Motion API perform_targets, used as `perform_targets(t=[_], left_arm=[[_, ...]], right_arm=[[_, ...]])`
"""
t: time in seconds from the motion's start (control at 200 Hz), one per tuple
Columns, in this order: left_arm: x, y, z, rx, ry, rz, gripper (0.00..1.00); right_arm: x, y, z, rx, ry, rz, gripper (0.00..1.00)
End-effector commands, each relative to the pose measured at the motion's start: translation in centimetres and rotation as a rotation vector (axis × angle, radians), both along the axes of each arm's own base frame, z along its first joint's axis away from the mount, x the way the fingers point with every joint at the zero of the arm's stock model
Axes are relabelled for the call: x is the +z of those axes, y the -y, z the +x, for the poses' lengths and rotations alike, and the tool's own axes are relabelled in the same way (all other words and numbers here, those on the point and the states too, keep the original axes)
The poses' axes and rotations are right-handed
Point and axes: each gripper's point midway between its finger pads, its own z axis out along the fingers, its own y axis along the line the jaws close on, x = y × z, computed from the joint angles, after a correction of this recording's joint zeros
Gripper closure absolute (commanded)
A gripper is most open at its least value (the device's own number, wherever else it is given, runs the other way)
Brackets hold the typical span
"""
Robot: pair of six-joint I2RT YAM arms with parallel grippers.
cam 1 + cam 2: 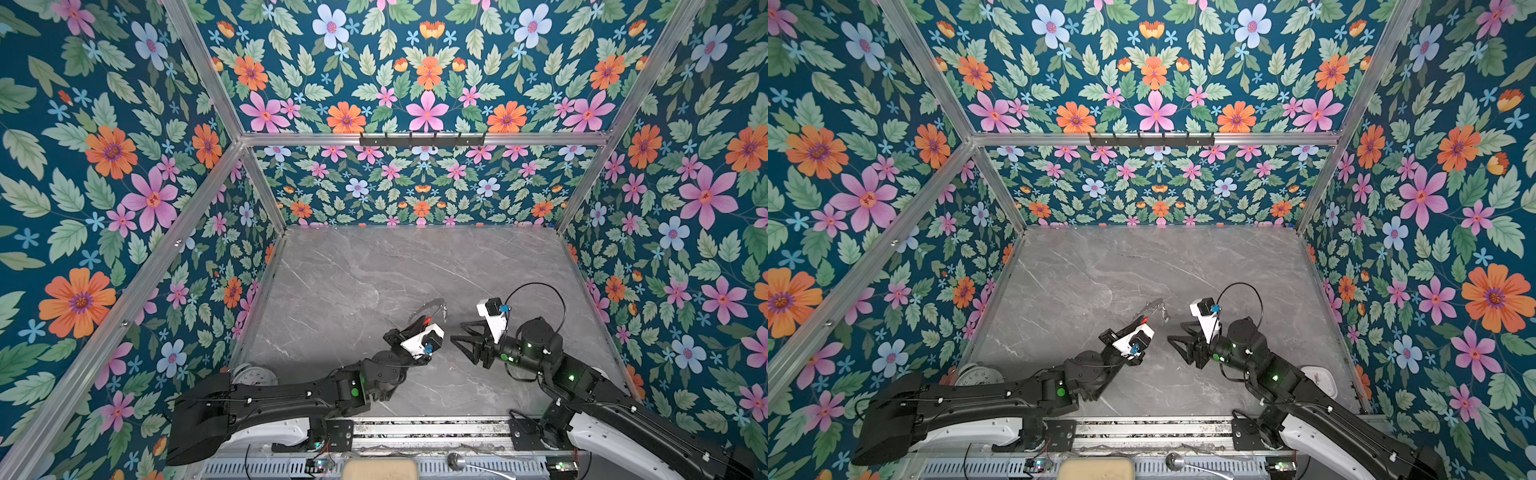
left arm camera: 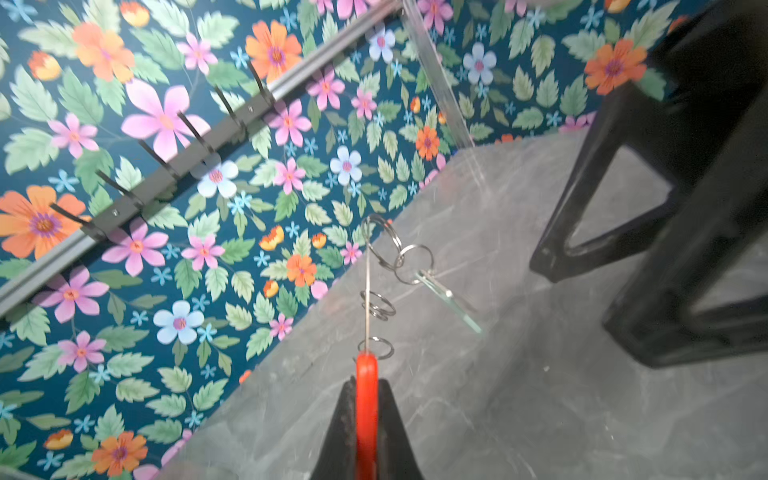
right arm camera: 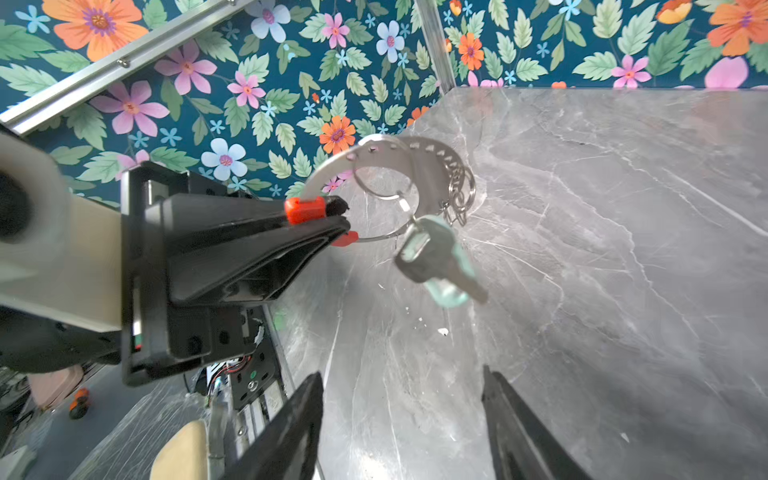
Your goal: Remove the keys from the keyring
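My left gripper [image 1: 417, 323] [image 1: 1139, 323] [image 2: 367, 388] is shut on the red section of the keyring [image 1: 430, 306] [image 1: 1152, 308] [image 3: 399, 154] and holds it up off the table. It is a grey C-shaped band edged with small wire rings [image 2: 377, 307]. From one ring hangs a silver key [image 3: 438, 259] [image 2: 449, 300] with a pale see-through tag; in both top views it is a small glint [image 1: 444, 312] [image 1: 1165, 312]. My right gripper [image 1: 457, 331] [image 1: 1175, 333] [image 3: 401, 401] is open and empty, just right of the keyring and short of the key.
A white round clock [image 1: 254, 374] [image 1: 976, 376] lies at the near left beside the left arm. A white flat object [image 1: 1320, 380] sits by the right wall. A black hook rack [image 1: 422, 139] [image 2: 166, 166] is on the back wall. Grey marble tabletop [image 1: 395, 270].
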Motion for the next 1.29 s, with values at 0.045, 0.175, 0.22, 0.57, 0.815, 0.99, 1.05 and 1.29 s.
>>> perform_targets(t=[0.045,0.175,0.22,0.57,0.815,0.99,1.05,1.29], left_arm=[[4.0,-0.3,-1.1,-0.096,0.116,-0.116,1.0],[3.7,-0.6,-1.4,-0.15,0.135,-0.081,1.0],[3.6,-0.6,-1.5,-0.153,0.148,-0.061,1.0],[2.7,-1.0,-1.2,-0.099,0.27,0.107,1.0],[2.8,-0.4,-3.1,-0.19,0.273,0.13,1.0],[2.4,0.0,-4.0,-0.24,0.248,0.153,1.0],[2.3,0.1,-4.1,-0.236,0.251,0.16,1.0],[3.1,0.0,-4.8,-0.271,0.258,0.116,1.0]], right_arm=[[3.5,0.0,-1.3,0.141,-0.006,0.157,0.39],[5.1,0.3,-1.7,0.153,0.011,0.198,0.39],[5.7,0.1,-1.9,0.171,0.009,0.215,0.39],[7.2,0.5,-3.0,0.195,0.054,0.25,0.36],[6.8,-0.1,-4.6,0.309,0.103,0.241,0.43],[7.0,-0.7,-3.8,0.32,0.118,0.23,0.46],[7.4,-1.0,-3.7,0.334,0.127,0.228,0.47],[7.8,-1.7,-3.4,0.377,0.126,0.223,0.48]])
